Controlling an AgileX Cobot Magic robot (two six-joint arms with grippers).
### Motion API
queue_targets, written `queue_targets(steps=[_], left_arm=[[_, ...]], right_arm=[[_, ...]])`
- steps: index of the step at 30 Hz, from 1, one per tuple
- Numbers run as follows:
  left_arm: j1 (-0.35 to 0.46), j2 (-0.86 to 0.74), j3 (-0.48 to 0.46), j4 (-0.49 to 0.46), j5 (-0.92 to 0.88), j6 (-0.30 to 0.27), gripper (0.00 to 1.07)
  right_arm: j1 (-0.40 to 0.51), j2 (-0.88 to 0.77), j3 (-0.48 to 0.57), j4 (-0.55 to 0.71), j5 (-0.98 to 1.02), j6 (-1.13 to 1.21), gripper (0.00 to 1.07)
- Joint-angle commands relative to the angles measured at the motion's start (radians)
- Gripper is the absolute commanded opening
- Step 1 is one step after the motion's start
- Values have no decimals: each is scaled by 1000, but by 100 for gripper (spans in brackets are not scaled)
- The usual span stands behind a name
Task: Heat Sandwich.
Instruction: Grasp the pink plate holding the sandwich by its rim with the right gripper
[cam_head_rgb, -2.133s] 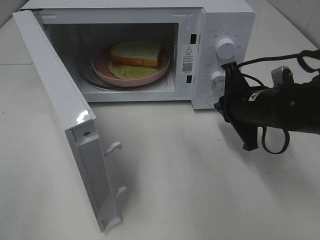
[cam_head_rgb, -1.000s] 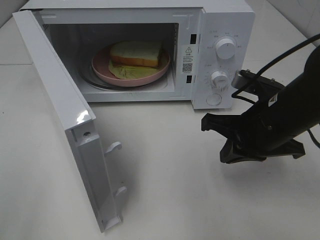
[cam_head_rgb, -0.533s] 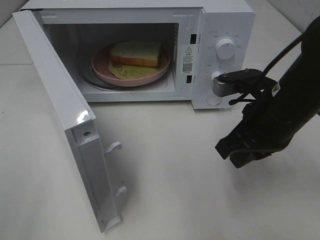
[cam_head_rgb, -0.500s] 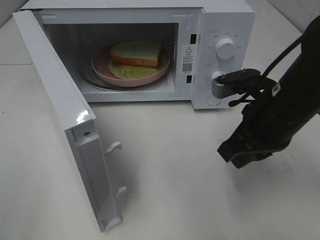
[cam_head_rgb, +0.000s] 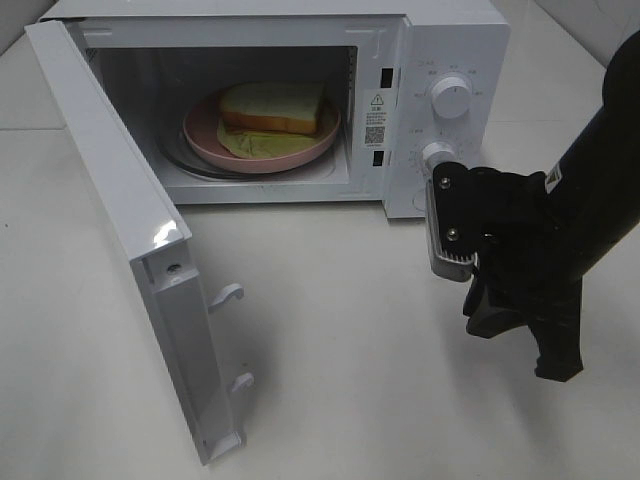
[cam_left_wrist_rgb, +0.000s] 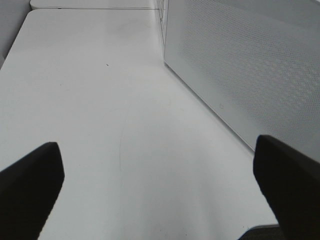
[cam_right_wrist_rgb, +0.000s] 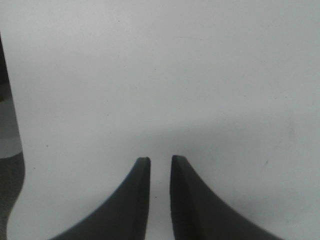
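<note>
Sandwich (cam_head_rgb: 272, 106) sits on the pink plate (cam_head_rgb: 205, 135) inside the microwave (cam_head_rgb: 455, 35), door (cam_head_rgb: 120, 200) wide open. It looks like soft, light bread over a limp yellow-green layer, easily squashed, so I'd take hold by the stiff plate rim. Right gripper (cam_right_wrist_rgb: 160, 161) hangs over the bench (cam_head_rgb: 350, 350), its fingers (cam_right_wrist_rgb: 135, 200) narrow and holding nothing, while the left gripper (cam_left_wrist_rgb: 160, 190) sits near the door, spread wide and empty.
</note>
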Motion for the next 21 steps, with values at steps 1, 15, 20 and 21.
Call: queue_targets(steps=[1,15,20,21], left_arm=[[4,-24,3,-4,-4,-3,98],[4,-24,3,-4,-4,-3,98],[4,-24,3,-4,-4,-3,98],[4,-24,3,-4,-4,-3,98]], right_arm=[[-6,-5,-5,-16,-15,-93,25],[-5,1,-5,-107,-72,50,93],[-3,1,-22,-149,-62,50,90],[-3,1,-47,-157,-48,50,90]])
